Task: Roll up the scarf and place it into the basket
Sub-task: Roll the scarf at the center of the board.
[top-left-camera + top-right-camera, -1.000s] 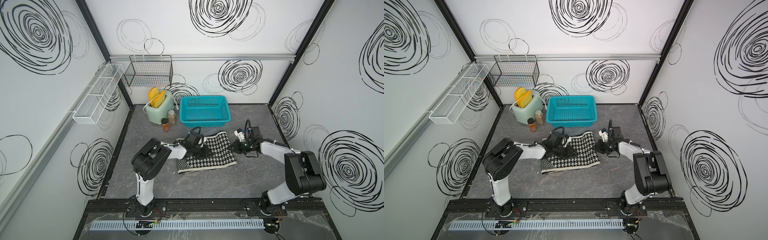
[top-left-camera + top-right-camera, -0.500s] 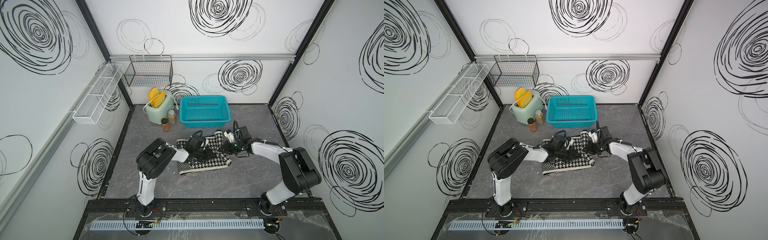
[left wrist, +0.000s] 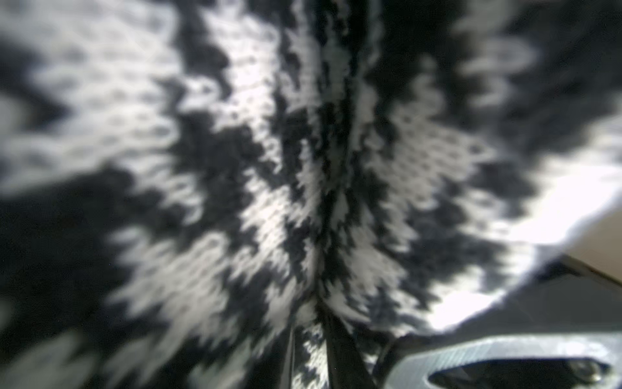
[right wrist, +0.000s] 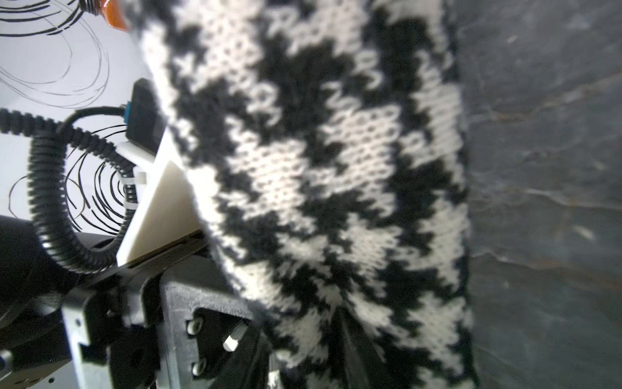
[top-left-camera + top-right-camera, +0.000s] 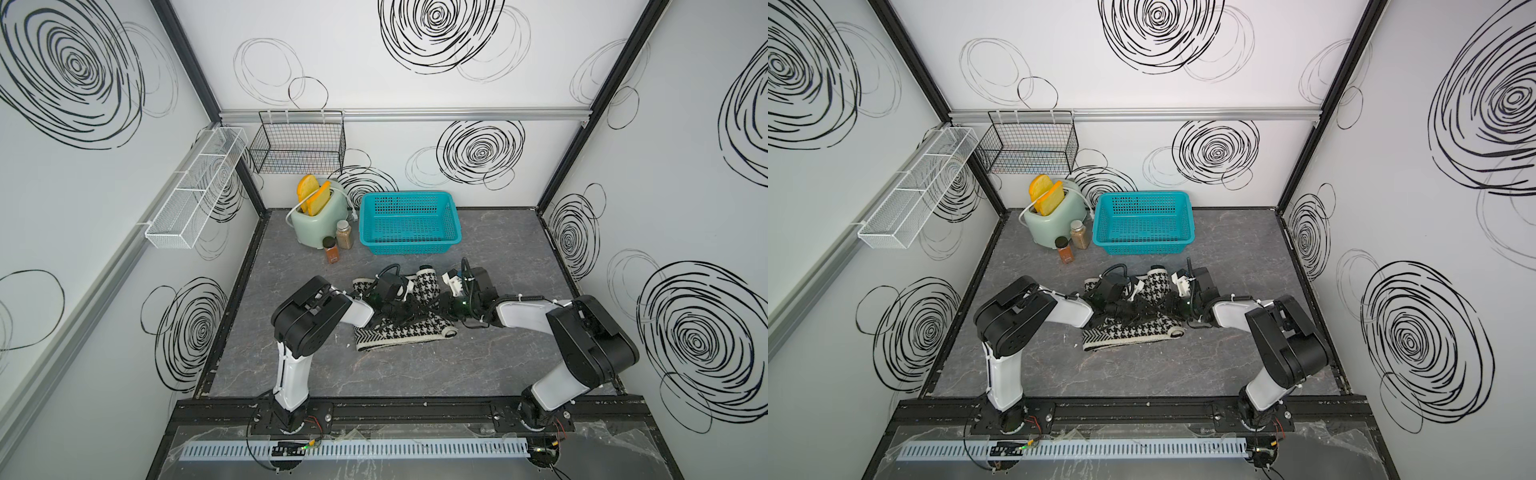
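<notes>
The scarf (image 5: 401, 332) lay bunched just before the basket (image 5: 409, 248). We saw the left gripper (image 5: 409, 309) pinching a fold at its middle. The right gripper (image 5: 439, 304) was pinching the cloth too.

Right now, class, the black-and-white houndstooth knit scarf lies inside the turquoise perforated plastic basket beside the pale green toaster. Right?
No. The black-and-white houndstooth knit scarf lies on the grey marbled tabletop in front of the turquoise perforated plastic basket, not inside it; both top views show this. The basket does stand beside the pale green toaster.
</notes>
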You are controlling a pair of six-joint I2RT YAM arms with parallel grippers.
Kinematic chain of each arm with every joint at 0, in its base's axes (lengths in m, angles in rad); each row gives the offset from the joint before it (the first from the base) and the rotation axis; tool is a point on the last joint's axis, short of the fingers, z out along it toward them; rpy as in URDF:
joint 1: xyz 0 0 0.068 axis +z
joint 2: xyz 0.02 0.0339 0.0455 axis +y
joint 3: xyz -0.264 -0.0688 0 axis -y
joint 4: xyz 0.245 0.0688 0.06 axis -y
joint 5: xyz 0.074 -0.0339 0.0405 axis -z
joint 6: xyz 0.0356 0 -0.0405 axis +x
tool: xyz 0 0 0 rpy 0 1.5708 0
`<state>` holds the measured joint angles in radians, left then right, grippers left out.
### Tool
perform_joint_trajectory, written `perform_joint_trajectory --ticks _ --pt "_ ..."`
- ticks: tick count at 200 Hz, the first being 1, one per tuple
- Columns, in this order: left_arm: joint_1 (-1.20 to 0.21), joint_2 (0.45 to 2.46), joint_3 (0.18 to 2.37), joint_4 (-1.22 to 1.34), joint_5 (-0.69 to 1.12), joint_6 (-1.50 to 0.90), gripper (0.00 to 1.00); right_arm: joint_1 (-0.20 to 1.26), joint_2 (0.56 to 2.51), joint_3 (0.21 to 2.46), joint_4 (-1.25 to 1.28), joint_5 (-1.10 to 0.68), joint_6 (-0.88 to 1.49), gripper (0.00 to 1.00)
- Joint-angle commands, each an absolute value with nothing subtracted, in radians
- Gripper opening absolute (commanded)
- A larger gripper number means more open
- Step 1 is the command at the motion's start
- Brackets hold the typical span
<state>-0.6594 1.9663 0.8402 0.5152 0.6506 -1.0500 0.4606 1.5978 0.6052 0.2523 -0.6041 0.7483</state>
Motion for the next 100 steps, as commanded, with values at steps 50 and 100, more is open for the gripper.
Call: perform_joint_trajectory --ticks 50,100 --pt "-0.502 1.664 0.854 0.177 0.628 -0.844 0.26 0.470 1.620 0.493 0.469 -0.599 0.822 0.39" --pt "-0.574 1.860 1.194 0.175 0.686 -0.875 0.24 0.475 1.622 0.514 0.445 -0.583 0.799 0.40"
